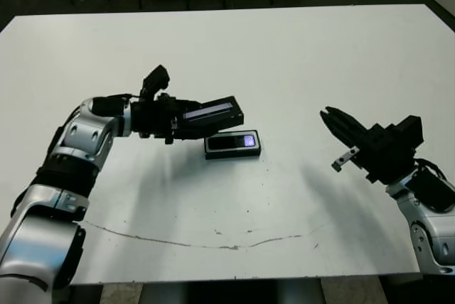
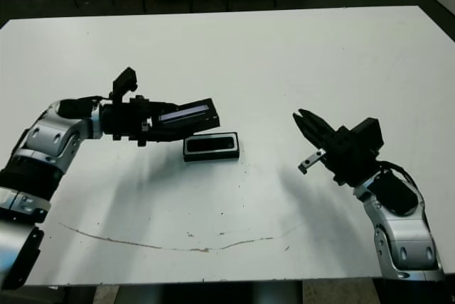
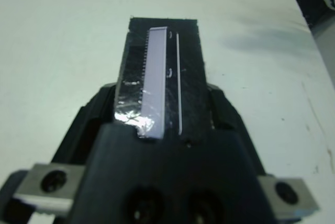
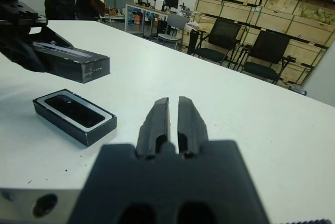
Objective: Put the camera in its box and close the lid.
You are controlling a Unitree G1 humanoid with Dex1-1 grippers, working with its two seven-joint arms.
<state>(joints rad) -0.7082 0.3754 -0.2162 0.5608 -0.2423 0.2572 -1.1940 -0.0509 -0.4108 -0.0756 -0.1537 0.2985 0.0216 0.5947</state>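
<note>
Head view: one lid [image 1: 213, 116], one box [image 1: 232, 145].

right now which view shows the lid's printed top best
The left wrist view: the lid sits mid-frame with its shiny grey print facing the camera, gripped by the left gripper. Both eye views show it small and tilted above the box. The right wrist view shows mostly its dark side edge.

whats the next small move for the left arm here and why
Probably shift the left pincer toward the white-lined black box and lower the flat black lid onto it: the slim black camera already lies inside, and the lid hangs tilted beside it.
</note>
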